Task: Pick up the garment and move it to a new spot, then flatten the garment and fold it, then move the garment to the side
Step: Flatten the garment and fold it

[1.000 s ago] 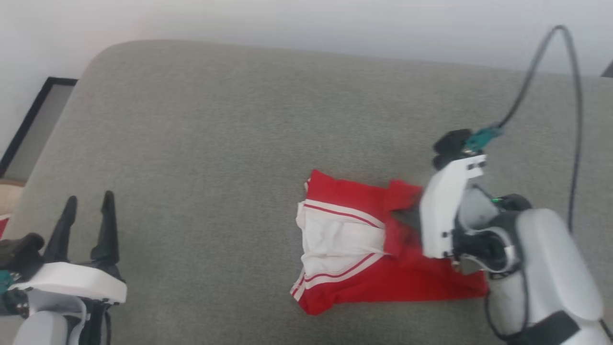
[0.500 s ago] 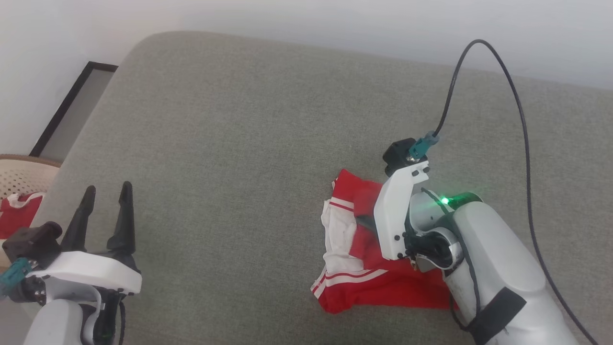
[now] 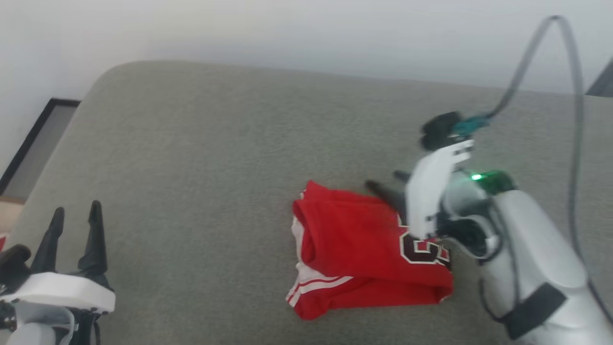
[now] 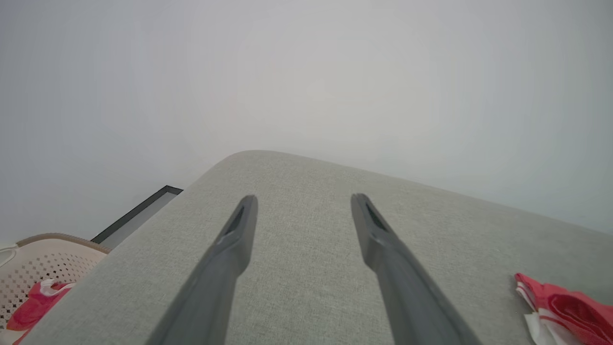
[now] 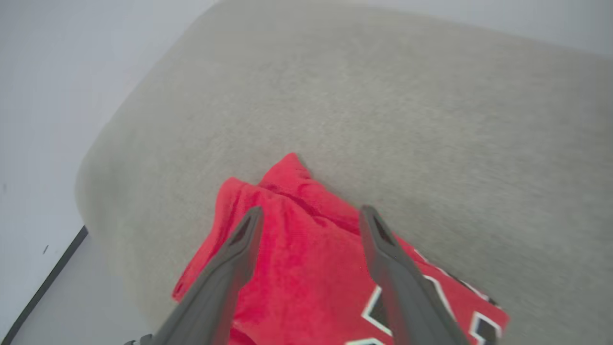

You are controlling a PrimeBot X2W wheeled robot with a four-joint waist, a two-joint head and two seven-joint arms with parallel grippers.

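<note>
Grey cushion (image 3: 215, 143); perforated basket (image 4: 33, 268) (red cloth (image 4: 28, 309) inside).

White forearm (image 3: 531, 239), green light (image 3: 476, 177), grey cable (image 3: 522, 72), 2 dark tapered fingers (image 3: 385, 195).

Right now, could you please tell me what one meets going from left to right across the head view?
Left gripper → garment → pale right forearm. The right gripper overlaps the garment, so it is left out.

The folded garment (image 3: 357, 244) lies on the grey cushion (image 3: 201, 158), the right pincer (image 3: 383, 180) spread at its far edge.
</note>
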